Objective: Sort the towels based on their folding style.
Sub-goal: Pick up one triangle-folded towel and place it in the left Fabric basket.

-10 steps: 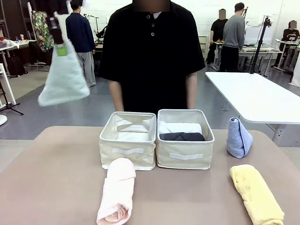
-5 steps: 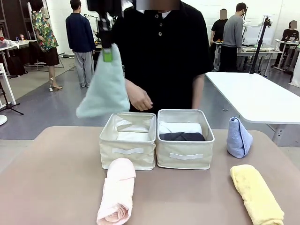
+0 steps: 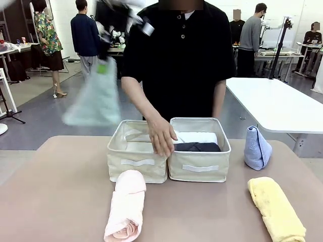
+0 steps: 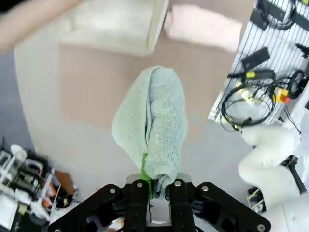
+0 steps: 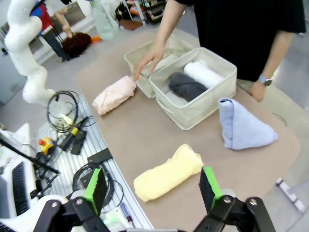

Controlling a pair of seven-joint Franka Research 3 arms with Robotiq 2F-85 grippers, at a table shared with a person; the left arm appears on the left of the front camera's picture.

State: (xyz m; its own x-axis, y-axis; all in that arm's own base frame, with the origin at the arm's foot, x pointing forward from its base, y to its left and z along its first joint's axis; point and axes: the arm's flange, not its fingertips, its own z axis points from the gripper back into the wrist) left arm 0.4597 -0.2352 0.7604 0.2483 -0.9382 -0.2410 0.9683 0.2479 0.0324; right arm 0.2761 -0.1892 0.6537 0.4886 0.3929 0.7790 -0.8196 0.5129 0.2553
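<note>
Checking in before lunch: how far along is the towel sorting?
Done: white roll and grey roll lie in the right bin. In hand: the left fingers grip the green cone in the air, not yet in the left bin. To do: pink roll, yellow roll and blue cone on the table.

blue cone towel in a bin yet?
No, the light-blue cone towel stands on the table, outside the fabric bin next to it.
</note>
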